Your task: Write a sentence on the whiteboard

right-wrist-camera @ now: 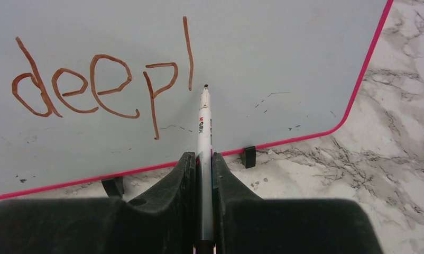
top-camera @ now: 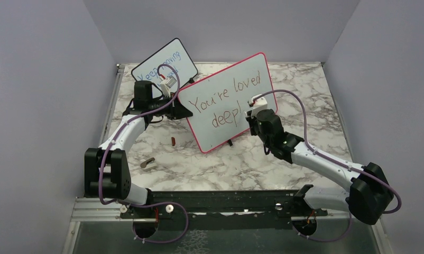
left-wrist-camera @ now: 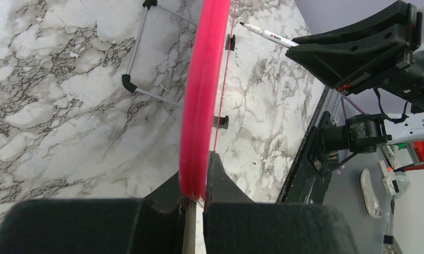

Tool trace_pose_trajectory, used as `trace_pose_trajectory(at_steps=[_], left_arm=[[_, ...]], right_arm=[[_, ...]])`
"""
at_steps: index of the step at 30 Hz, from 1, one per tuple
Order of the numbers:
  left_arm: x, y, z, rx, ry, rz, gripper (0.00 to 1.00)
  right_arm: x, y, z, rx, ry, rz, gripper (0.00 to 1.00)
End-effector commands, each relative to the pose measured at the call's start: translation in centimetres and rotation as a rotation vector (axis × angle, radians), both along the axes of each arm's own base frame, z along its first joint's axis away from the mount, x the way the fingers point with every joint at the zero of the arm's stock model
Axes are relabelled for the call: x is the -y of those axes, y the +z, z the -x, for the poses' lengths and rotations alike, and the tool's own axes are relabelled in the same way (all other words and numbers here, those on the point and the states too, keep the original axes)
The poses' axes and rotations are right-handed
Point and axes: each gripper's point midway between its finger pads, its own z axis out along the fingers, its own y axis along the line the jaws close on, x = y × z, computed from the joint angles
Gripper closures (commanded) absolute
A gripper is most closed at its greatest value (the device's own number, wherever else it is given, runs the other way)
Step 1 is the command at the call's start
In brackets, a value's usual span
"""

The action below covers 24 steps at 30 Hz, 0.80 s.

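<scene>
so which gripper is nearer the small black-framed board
Left. The left gripper, jaws shut on the whiteboard's left edge, sits just in front of the black-framed board; the right gripper holds a marker at the whiteboard's face, farther right.

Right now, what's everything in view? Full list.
whiteboard: 1, white with pink frame, propped up mid-table
sentence: 1, brownish-red, on the whiteboard, reads "You're loved deepl"
marker: 1, white barrel, tip by the "l"
small board: 1, black frame, blue writing, rear left
reddish piece: 1, on the table, front-left of the whiteboard
dull piece: 1, greyish-brown, nearer the left arm
table: 1, grey-veined marble
left hand: 1, black, shut on the whiteboard's edge
right hand: 1, black, shut on the marker
</scene>
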Motion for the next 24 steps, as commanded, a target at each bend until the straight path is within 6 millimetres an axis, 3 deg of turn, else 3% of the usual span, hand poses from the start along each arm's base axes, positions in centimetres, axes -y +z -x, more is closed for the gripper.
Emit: trace_pose_trajectory(at_steps=[1, 24], left_arm=[[-1.6, -3.0, -0.7, -0.077, 0.096, -0.100, 1.00], [-1.5, -3.0, -0.7, -0.080, 0.094, -0.099, 1.00]], right_arm=[[0.9, 1.0, -0.6, 0.045, -0.049, -0.008, 1.00], [-0.7, 2.7, -2.3, 0.083, 0.000, -0.067, 1.00]])
